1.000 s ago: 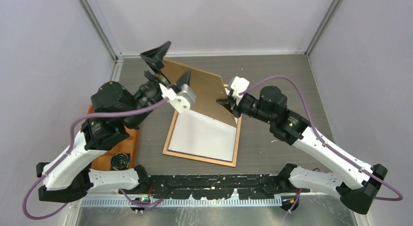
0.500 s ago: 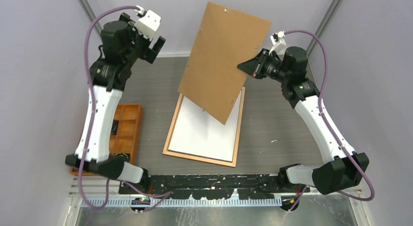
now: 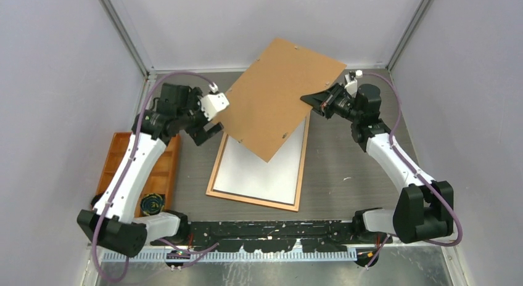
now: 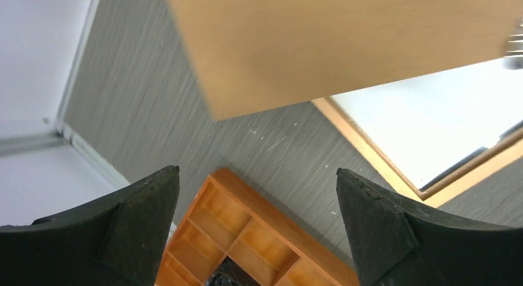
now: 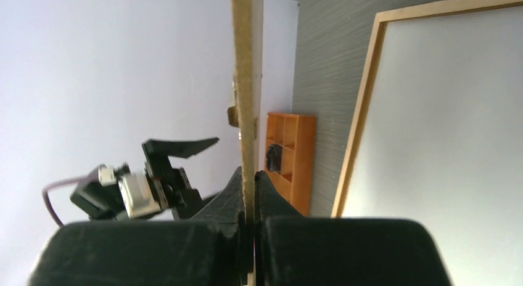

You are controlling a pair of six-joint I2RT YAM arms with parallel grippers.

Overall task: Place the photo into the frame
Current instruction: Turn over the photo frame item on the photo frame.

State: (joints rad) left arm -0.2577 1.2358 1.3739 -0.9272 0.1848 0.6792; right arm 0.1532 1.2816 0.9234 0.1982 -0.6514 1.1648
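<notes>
The photo lies white side up inside the frame on the tabletop. Above the frame, the right gripper pinches the backing board by its edge. The left gripper gapes wide beside the board.

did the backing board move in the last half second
Yes. The backing board, pinched in the right claw, has come down: its top edge sits lower against the back wall, closer to the frame.

Grey table: frame flat, under and left of right gripper, photo white side up in it. Orange tray under left gripper, toward base.
</notes>
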